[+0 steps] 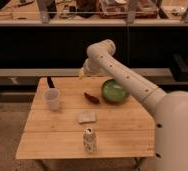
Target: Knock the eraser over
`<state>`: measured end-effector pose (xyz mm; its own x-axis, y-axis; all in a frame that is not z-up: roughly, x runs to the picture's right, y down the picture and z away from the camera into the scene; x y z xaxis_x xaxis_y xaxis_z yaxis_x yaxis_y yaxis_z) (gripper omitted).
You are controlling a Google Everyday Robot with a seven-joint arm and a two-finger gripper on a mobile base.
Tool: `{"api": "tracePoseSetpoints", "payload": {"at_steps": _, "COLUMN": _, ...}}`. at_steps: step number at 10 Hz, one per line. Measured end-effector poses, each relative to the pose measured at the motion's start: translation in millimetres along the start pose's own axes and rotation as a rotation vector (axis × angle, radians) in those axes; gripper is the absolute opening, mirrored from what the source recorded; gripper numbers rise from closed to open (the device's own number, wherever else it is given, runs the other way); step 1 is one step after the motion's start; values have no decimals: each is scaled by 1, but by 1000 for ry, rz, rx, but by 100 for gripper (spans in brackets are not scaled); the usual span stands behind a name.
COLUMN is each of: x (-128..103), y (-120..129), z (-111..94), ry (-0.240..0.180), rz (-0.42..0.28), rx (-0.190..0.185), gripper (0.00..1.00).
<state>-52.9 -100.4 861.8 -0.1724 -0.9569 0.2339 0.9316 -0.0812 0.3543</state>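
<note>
The eraser [49,82] stands leaning near the counter's [57,137] far edge, just behind the plastic cup [52,99]. The gripper [83,72] hovers to the right of the cup, above that far edge; whether it is spread or closed is hidden. The eraser looks light and stiff, so a sideways nudge near its top should tip it.

The table [122,132] is pale wood with plank lines. Above its far edge hangs the pale gripper [82,73] of a white arm [132,82]. On the table are a black eraser [50,82], a whitish translucent cup [52,99], a green bowl [114,91], a beige pad [86,117] and a pale bottle [89,140].
</note>
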Motion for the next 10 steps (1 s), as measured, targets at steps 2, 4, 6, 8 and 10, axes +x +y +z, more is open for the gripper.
{"api": "tracePoseSetpoints", "payload": {"at_steps": 2, "x": 29, "y": -21, "z": 27, "ry": 87, "rz": -44, "rx": 36, "gripper": 18}}
{"api": "tracePoseSetpoints", "payload": {"at_steps": 4, "x": 42, "y": -35, "z": 42, "ry": 132, "rz": -69, "rx": 57, "gripper": 14}}
{"api": "tracePoseSetpoints", "payload": {"at_steps": 6, "x": 43, "y": -32, "z": 42, "ry": 136, "rz": -71, "rx": 51, "gripper": 14}}
{"api": "tracePoseSetpoints", "payload": {"at_steps": 8, "x": 37, "y": -46, "z": 56, "ry": 115, "rz": -98, "rx": 67, "gripper": 14}}
{"api": "tracePoseSetpoints", "payload": {"at_steps": 10, "x": 23, "y": -89, "z": 94, "ry": 71, "rz": -151, "rx": 113, "gripper": 14}}
